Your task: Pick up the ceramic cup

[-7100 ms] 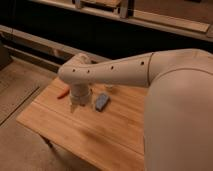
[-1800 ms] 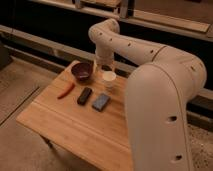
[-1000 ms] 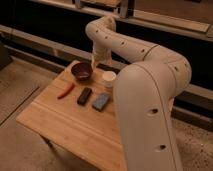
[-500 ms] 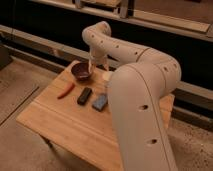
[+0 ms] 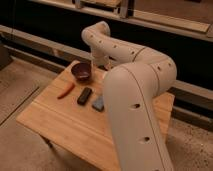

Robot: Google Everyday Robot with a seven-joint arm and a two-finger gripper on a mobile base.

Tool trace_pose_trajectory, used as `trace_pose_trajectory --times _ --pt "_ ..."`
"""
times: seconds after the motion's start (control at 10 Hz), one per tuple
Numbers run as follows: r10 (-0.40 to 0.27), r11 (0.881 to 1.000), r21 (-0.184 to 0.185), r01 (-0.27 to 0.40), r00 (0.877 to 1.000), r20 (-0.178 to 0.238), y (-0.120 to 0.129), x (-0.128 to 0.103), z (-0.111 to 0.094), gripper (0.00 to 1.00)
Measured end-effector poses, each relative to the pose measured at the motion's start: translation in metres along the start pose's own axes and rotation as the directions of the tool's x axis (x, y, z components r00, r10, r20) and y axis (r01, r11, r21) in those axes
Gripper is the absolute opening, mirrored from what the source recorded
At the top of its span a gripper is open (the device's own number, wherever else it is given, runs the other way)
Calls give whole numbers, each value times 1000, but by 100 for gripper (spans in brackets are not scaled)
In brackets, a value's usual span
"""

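Observation:
The ceramic cup does not show; the place just right of the bowl is covered by my arm. My white arm rises from the bottom right, bends at the top and comes down at the table's far edge. My gripper [image 5: 95, 67] hangs at its end, just right of the dark maroon bowl [image 5: 81, 71] and well above the table.
On the wooden table [image 5: 55, 125] lie a red-orange object [image 5: 65, 90], a black oblong object [image 5: 84, 95] and a grey-blue object [image 5: 98, 103] in a row in front of the bowl. A dark wall with a ledge runs behind the table.
My arm has swung to the left along the table's far edge. The white cup seen right of the bowl earlier is now covered by the arm.

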Motion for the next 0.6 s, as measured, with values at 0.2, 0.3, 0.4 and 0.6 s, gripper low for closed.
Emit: trace_pose_trajectory --times 0.2,0.3,0.4,0.6 --pt "6 1000 -13 -6 1000 -27 13 6 4 65" --pt "11 999 -30 -12 999 -44 16 7 12 65" --pt "11 999 -43 -13 998 -57 17 8 18 65" --pt "16 998 -55 -21 997 -82 14 8 30 65"
